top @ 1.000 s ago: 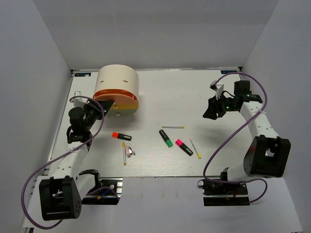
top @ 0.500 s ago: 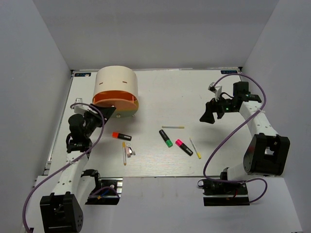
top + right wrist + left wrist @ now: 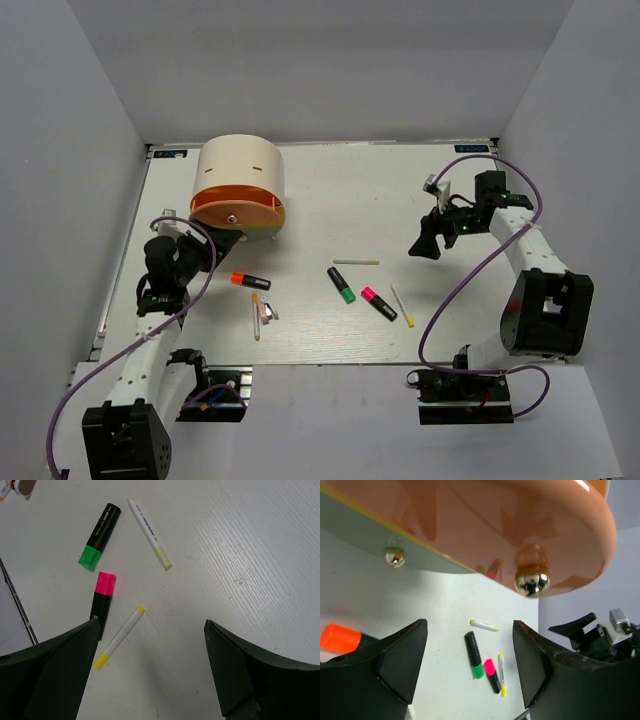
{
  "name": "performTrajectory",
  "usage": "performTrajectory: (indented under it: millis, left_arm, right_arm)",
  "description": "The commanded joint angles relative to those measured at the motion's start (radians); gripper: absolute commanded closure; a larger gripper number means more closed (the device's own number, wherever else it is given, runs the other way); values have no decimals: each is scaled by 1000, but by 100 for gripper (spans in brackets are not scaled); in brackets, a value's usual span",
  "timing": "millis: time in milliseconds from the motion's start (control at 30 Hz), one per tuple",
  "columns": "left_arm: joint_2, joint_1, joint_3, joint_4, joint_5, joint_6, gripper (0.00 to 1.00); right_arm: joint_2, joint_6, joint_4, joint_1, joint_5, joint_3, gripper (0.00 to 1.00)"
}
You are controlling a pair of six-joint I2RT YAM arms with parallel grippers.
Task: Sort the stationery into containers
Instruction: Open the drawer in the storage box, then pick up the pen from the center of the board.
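Observation:
The cream cylindrical cabinet (image 3: 240, 172) stands at the back left, its orange drawer front (image 3: 238, 208) and brass knob (image 3: 531, 580) facing me. My left gripper (image 3: 213, 243) is open just short of that knob, with nothing between its fingers (image 3: 395, 665). A pale green drawer front (image 3: 370, 532) shows beside it. On the table lie an orange-capped marker (image 3: 250, 281), a green-capped marker (image 3: 342, 285), a pink-capped marker (image 3: 378, 303), a yellow-tipped stick (image 3: 402, 305) and a pale stick (image 3: 356, 262). My right gripper (image 3: 425, 240) hangs open above the table, right of the pink marker (image 3: 102, 600).
A thin yellow pencil (image 3: 256, 316) and a small clip-like piece (image 3: 269, 312) lie near the front left. White walls close in the table (image 3: 330, 200) on three sides. Cables loop from both arms.
My left gripper has opened and drawn back from the orange drawer's knob. My right gripper has opened wide and drifted slightly left and down.

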Motion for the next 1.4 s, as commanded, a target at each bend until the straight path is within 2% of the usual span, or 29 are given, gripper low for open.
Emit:
performTrajectory:
  millis: [0,167,233,300,333,367,400,433,467,533,567,600,667,700,800,933,1200,1367]
  left_arm:
    - [-72,5,47,-147,-4,88,21]
    - [-183,5,56,-326,5,165,13]
    - [-238,5,66,-428,-4,191,13]
    - [-275,5,91,-541,-33,218,12]
    - [-284,5,91,-579,-44,229,12]
    - [-284,5,105,-615,-56,238,12]
    - [-299,5,118,-649,-84,238,12]
    - [-309,5,119,-677,-84,238,13]
    - [-327,-6,119,-686,-98,238,15]
    - [-338,-6,128,-723,-107,217,16]
    - [-338,-6,128,-732,-119,206,16]
    - [-349,-6,128,-741,-130,206,16]
    - [-349,-6,137,-762,-140,186,16]
    - [-359,-6,146,-778,-153,186,16]
    - [-368,-6,146,-791,-164,186,16]
    - [-369,-6,155,-800,-164,186,16]
    - [-369,-6,155,-800,-164,186,16]
    - [-378,-6,155,-809,-164,186,16]
  right_arm:
    - [-3,-92,-27,34,-39,-3,10]
    - [12,-121,51,124,21,-22,10]
    - [31,-121,72,178,61,-23,15]
    - [52,-100,118,244,127,-10,34]
    - [60,-85,124,273,138,6,47]
    - [84,-74,137,290,162,16,75]
    - [109,-31,129,304,171,42,85]
    - [121,-16,125,349,179,62,89]
    - [139,-2,123,368,208,72,89]
    - [155,58,121,438,230,87,75]
    - [163,122,143,460,254,86,64]
    - [164,141,146,497,262,84,57]
    - [164,223,195,549,317,76,49]
    - [167,269,203,598,344,75,39]
    - [204,371,213,647,404,82,33]
    - [247,490,244,704,502,86,35]
    - [302,626,306,778,708,82,36]
    - [321,655,328,804,704,90,36]
